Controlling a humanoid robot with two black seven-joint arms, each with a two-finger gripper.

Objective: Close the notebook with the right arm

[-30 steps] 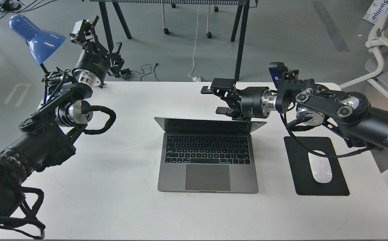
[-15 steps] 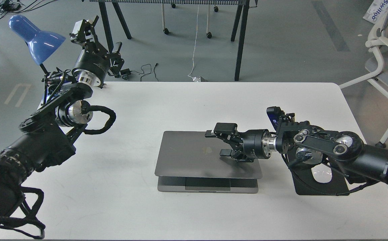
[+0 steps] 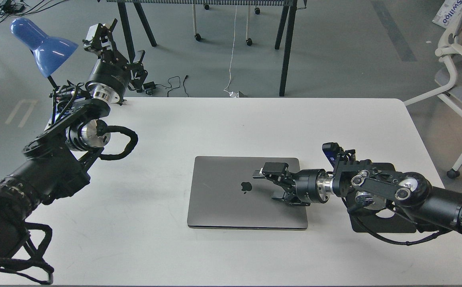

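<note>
While the laptop (image 3: 247,193) lies flat and closed (lid down), the right claw (image 3: 271,184) rests on it, fingers apart; next, lift away.

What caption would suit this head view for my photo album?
Right gripper, fingers spread, over the shut notebook on the white table.

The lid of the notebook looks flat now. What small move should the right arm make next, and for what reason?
Probably lift the right gripper a little, straight up off the lid. The notebook lies shut on the table, its lid flat with the logo facing up and no keyboard showing. The open fingers sit over the lid's right part, so nothing needs releasing; sliding sideways might scratch or shift it.
</note>
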